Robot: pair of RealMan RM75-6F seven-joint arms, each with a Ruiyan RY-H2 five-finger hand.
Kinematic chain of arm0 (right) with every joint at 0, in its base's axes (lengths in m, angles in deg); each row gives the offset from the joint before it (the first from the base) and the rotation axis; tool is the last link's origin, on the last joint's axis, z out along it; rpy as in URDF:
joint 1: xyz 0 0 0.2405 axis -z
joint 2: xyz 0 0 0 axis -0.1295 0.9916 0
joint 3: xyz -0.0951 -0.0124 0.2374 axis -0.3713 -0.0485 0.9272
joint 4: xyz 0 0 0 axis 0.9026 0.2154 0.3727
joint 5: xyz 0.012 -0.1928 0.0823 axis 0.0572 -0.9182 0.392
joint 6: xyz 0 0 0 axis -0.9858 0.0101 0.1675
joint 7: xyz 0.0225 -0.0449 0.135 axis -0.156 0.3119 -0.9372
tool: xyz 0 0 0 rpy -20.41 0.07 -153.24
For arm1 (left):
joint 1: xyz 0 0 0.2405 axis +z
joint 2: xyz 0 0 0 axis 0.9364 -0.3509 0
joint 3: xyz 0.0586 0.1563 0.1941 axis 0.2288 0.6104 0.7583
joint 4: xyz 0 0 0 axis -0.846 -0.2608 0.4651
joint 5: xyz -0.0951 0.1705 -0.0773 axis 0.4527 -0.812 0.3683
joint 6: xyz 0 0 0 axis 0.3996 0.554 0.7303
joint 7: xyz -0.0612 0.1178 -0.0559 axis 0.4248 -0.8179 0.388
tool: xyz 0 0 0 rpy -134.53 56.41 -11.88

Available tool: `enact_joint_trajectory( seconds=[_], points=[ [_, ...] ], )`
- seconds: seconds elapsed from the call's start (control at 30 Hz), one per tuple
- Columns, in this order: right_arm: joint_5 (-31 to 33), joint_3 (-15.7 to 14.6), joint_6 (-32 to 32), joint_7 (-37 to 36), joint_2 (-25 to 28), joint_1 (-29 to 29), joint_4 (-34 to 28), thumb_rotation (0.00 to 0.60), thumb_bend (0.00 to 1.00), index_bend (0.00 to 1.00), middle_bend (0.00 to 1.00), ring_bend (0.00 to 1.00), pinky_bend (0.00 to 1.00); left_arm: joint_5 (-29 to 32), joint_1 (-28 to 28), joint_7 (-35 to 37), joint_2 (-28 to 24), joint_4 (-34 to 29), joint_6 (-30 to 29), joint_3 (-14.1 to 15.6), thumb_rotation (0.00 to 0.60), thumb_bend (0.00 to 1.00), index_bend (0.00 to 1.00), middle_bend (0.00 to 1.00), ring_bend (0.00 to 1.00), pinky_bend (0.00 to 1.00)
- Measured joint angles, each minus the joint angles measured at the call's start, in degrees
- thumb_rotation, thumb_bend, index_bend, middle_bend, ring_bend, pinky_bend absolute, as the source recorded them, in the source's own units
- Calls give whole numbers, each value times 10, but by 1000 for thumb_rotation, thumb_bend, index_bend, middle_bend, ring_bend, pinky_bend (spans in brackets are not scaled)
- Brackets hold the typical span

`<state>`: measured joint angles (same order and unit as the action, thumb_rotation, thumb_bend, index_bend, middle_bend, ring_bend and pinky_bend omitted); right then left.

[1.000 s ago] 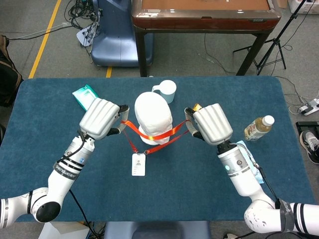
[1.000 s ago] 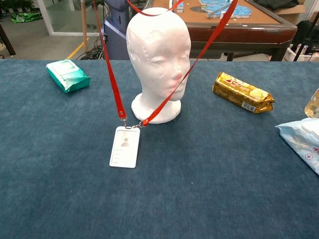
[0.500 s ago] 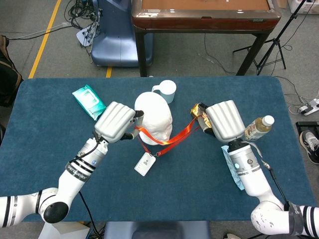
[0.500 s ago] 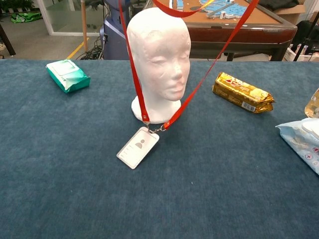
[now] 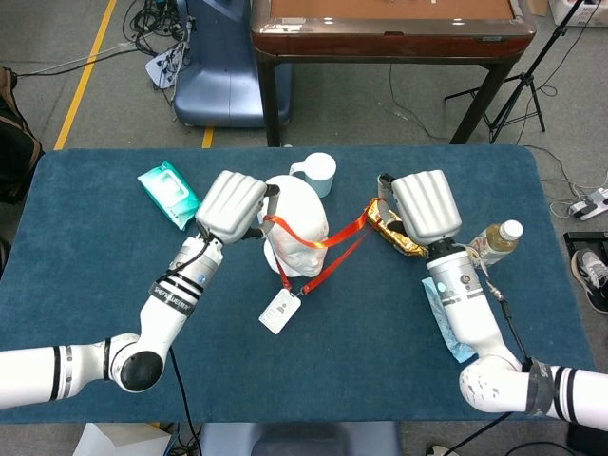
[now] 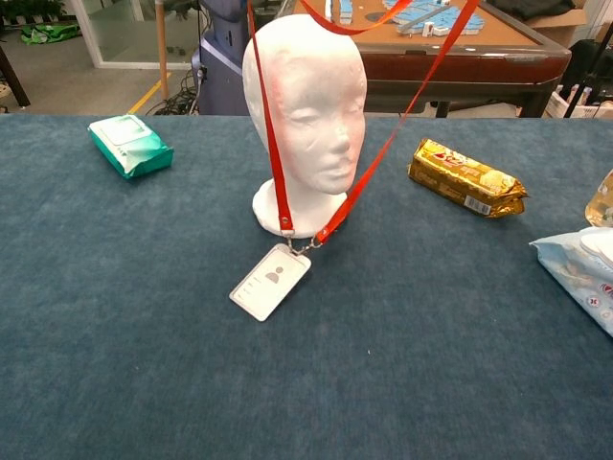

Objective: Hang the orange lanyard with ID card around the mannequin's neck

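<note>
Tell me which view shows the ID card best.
The chest view: the ID card is close and unobstructed, tilted on the table in front of the mannequin, with its printed icon readable. The head view shows the same card from above, small, with its details hard to make out.

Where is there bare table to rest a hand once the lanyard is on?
Bare cloth lies along the near edge, in front of the ID card, and at the near left below the green wipes pack. It is crowded on the right: snack packet, bottle, blue pack. The cup sits behind the mannequin head.
</note>
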<state>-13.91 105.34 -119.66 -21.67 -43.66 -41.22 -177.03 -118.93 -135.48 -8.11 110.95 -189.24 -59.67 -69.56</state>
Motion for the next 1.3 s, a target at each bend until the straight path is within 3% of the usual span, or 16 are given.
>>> enact_joint_trajectory(
  seconds=[0.67, 1.3],
  points=[
    [120, 28, 15, 42, -73, -78, 114, 600, 473, 657, 963, 1000, 1000, 44, -49, 10, 58, 162, 16, -4, 600, 349, 640, 1000, 1000, 975],
    [192, 31, 23, 79, -135, -128, 218, 600, 474, 657, 963, 1000, 1000, 101, -83, -3, 115, 305, 50, -6, 600, 345, 631, 1000, 1000, 975]
  ],
)
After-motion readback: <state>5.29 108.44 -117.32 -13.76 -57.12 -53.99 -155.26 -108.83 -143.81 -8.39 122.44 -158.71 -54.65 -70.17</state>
